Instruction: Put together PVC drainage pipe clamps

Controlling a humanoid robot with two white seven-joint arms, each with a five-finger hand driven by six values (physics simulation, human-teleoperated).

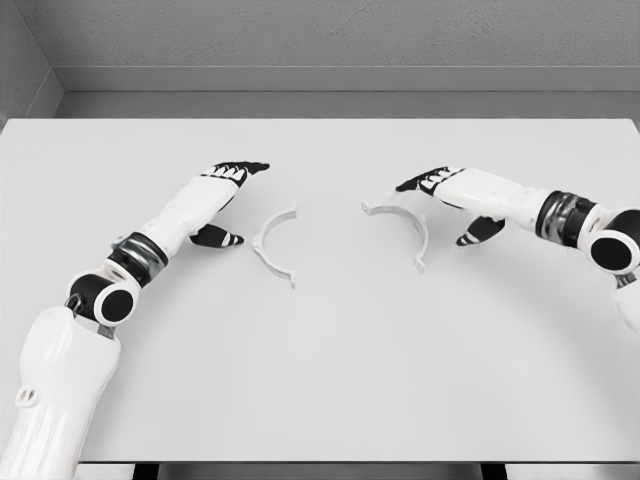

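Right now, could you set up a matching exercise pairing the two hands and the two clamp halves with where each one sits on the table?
Column one:
1. left hand
2. right hand
3. left clamp half
4. right clamp half

Column two:
A. lies left of the table's middle, its open side facing right
B. hovers open, far right of the middle
C. lies right of the middle, its open side facing lower left
D. hovers open, far left of the middle

Pairs: 1-D, 2-B, 3-A, 4-C
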